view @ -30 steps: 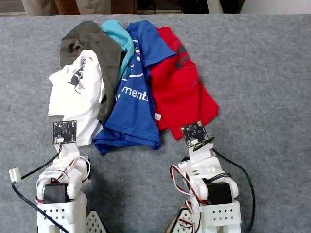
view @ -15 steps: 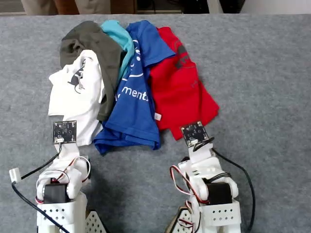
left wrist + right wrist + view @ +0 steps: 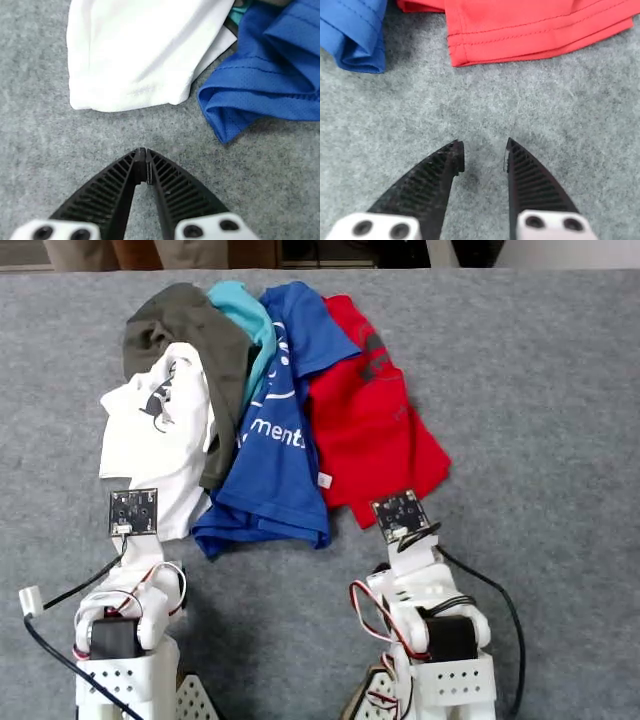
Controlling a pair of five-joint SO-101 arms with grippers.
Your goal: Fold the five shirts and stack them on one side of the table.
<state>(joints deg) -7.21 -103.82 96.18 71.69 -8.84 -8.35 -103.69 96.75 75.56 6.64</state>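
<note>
Clock directions are read on the high view, with 12 pointing away from the arm bases.

The left gripper (image 3: 142, 152) is clenched on nothing, its tips pressed together just above the table (image 3: 540, 390). The white shirt (image 3: 155, 435) lies at its 12, with the hem just beyond the tips and the long axis running 12 to 6, so the shirt points straight back at this arm. The olive shirt (image 3: 195, 335) is partly under the white one, toward 1. The teal shirt (image 3: 240, 305) shows as a strip beside it at the far end of the pile.

The blue shirt (image 3: 275, 460) overlaps the teal and olive. It runs roughly 12 to 6, and its bunched hem sits between the two arms, at about 2 from the left gripper and 10 from the right.

The red shirt (image 3: 375, 430) is tucked under the blue one's edge and slants from 11 to 5. Its hem is at 12 of the right gripper (image 3: 484, 150), near but not touching. That gripper is released, with its jaws slightly apart and nothing between them.

None of the shirts is folded yet. The left arm is nearer the white shirt and the right arm nearer the red, and either shirt would likely be dragged toward 6, clear of the pile.
</note>
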